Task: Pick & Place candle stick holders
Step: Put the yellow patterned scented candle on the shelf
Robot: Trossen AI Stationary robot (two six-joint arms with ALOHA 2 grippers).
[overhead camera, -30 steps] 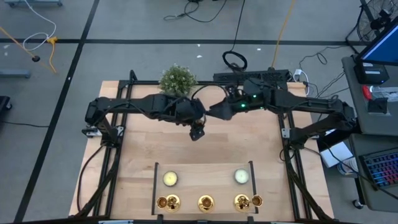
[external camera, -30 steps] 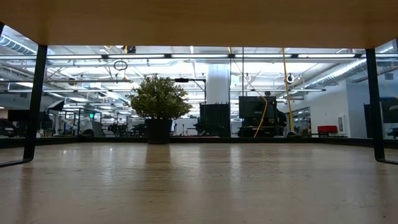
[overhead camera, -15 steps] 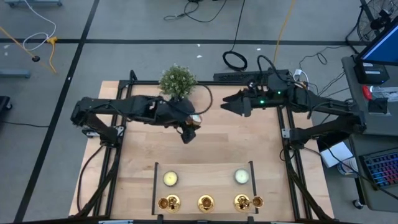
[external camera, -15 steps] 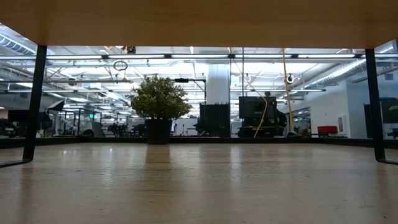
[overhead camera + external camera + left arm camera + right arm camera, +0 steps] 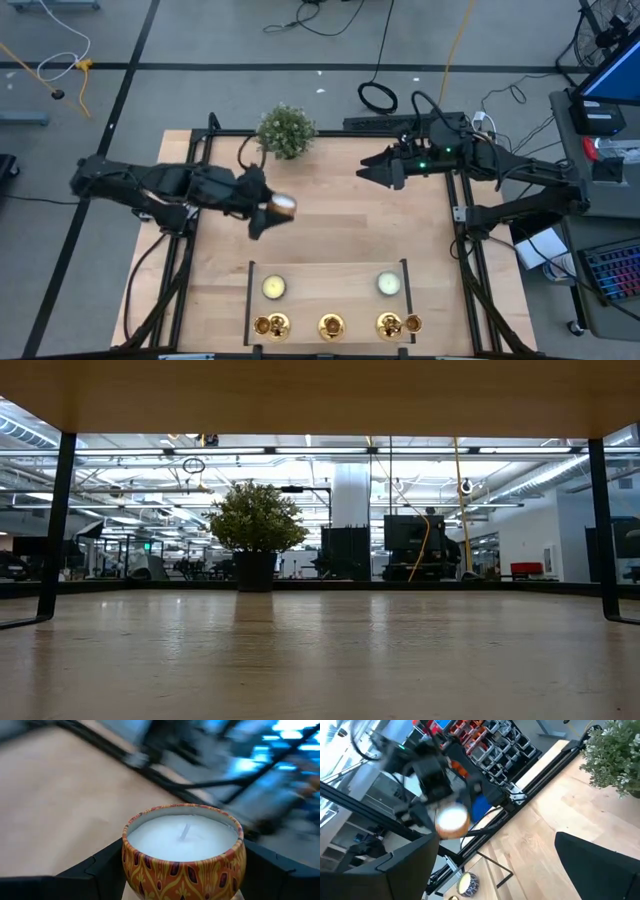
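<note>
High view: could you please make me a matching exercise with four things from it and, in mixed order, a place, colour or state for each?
1 potted plant
2 patterned candle tin
3 candle stick holders
4 right gripper

a open, empty
b held by the left gripper
c gold, in a row at a table edge
d green, bushy

Pairs: 1-d, 2-b, 3-c, 4-a

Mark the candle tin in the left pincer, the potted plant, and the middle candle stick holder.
candle tin (image 5: pixel 183 851), left wrist view, patterned side wall.
potted plant (image 5: pixel 285 130), high view, foliage centre.
middle candle stick holder (image 5: pixel 331 325), high view, top.
</note>
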